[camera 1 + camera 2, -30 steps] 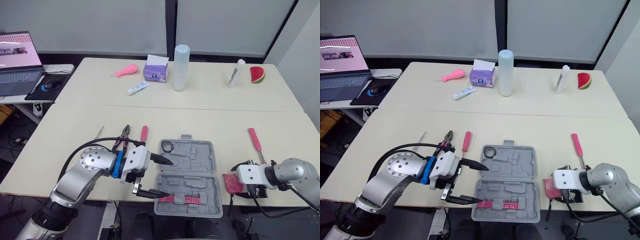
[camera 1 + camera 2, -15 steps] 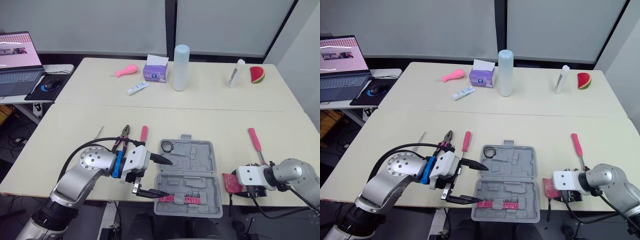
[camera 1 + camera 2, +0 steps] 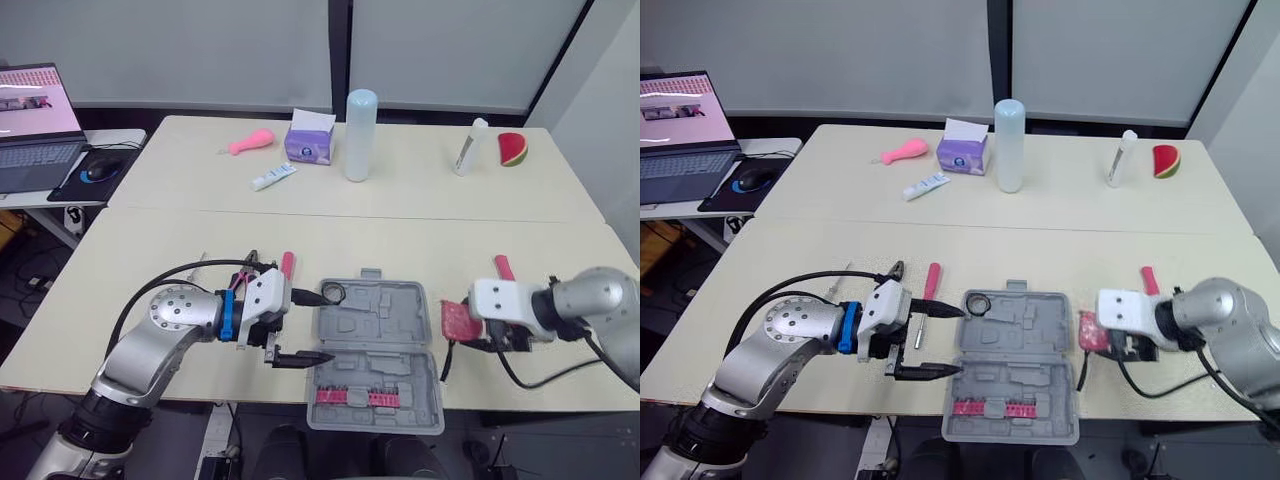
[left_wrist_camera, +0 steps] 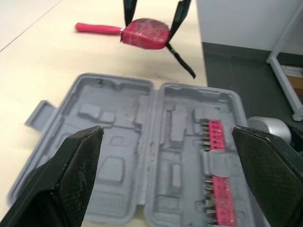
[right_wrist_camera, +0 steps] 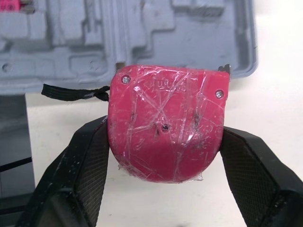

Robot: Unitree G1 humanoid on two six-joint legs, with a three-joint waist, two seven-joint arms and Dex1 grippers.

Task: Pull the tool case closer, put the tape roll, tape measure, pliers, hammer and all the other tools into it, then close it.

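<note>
Two pale tabletops (image 3: 420, 235) stand end to end below a grey partition wall; at the upper left of the frame a side desk carries an open laptop (image 3: 35, 120) and a mouse (image 3: 100, 168). Across the top of the frame, on the far tabletop, stand a pink object (image 3: 250, 143), a white tube (image 3: 274, 176), a purple tissue box (image 3: 308, 140), a tall pale cylinder (image 3: 360, 120), a white bottle (image 3: 465, 146) and a watermelon-slice toy (image 3: 512, 148).

At the lower centre of the frame the grey tool case (image 3: 375, 350) lies flat open on the near tabletop, close to the front edge; a black tape roll (image 3: 334, 293) sits in the upper left corner of its upper half, and a pink bit strip (image 3: 352, 397) lies in its lower half. The left hand (image 3: 322, 326) hovers at the case's left edge, its black fingers (image 4: 71, 175) spread wide and gripping nothing. Just left of the case, at the frame's centre left, lie a red-handled screwdriver (image 3: 288, 264) and the pliers (image 3: 248, 262) – both partly behind that hand.

At the right of the frame the right hand (image 3: 460, 325) is clamped on the red tape measure (image 5: 165, 120), one finger on each narrow edge; it holds the tape measure just beside the case's right edge, the black wrist strap (image 3: 443, 362) hanging below. A pink-handled tool (image 3: 503, 267) lies on the tabletop just beyond that hand – what kind of tool it is cannot be told.
</note>
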